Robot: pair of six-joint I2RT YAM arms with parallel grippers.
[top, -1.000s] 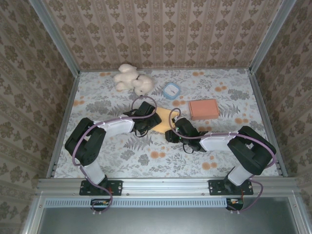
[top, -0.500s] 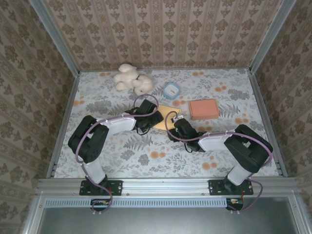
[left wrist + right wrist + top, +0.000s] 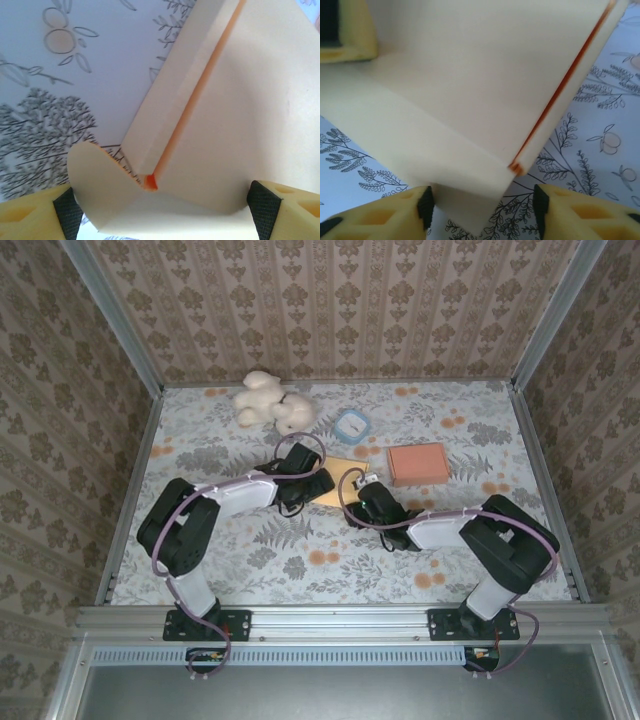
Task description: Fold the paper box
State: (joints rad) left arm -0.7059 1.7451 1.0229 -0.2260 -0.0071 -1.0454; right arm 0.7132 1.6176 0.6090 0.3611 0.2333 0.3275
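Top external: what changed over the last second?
Right gripper moved away from its base, up against the paper box; left gripper edged slightly farther out; the paper shifted a little with them. Plush toy, blue-rimmed clock and orange box stayed put.

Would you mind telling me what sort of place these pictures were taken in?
Probably a lab test cell dressed as a home: wallpaper panels in an aluminium frame, a floral tabletop, two robot arms bolted to its near rail.
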